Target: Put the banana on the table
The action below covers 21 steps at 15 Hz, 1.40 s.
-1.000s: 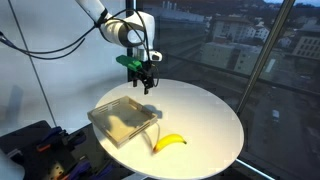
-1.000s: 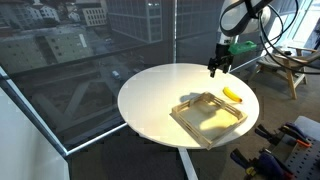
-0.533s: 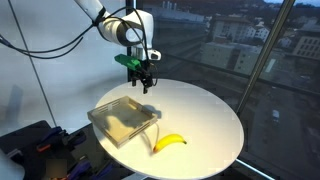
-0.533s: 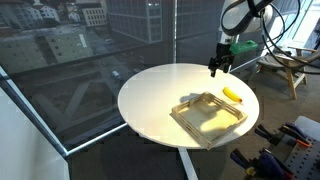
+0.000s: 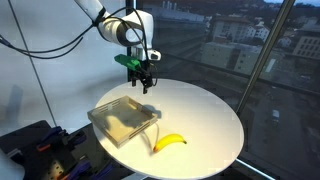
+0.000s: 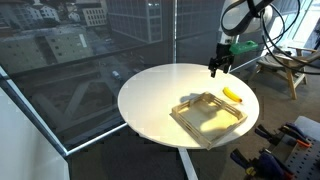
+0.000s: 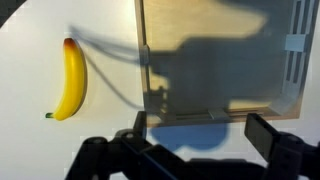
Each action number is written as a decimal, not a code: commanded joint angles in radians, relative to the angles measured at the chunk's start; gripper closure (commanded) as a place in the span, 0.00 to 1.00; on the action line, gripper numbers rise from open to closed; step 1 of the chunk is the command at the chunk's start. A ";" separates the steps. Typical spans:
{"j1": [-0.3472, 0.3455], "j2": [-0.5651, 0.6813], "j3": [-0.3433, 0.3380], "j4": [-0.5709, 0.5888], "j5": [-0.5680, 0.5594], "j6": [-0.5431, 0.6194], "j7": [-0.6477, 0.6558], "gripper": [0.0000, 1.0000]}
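The small yellow banana (image 5: 170,143) (image 6: 232,95) (image 7: 70,80) lies on the round white table (image 5: 205,115) (image 6: 160,95), just outside the beige tray (image 5: 122,118) (image 6: 210,118) (image 7: 215,60). The tray holds nothing. My gripper (image 5: 146,84) (image 6: 216,69) (image 7: 200,135) hangs well above the table beyond the tray's far edge, away from the banana. Its jaws stand open with nothing between them. In the wrist view the banana is at the left and the tray fills the upper right.
Large glass windows surround the table, with a city outside. Dark equipment (image 5: 35,150) sits low beside the table, and a wooden chair (image 6: 290,72) is behind the arm. The table's rim (image 5: 235,150) is close to the banana.
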 commanded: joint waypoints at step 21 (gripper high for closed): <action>0.060 -0.176 0.044 -0.103 -0.027 -0.024 0.058 0.00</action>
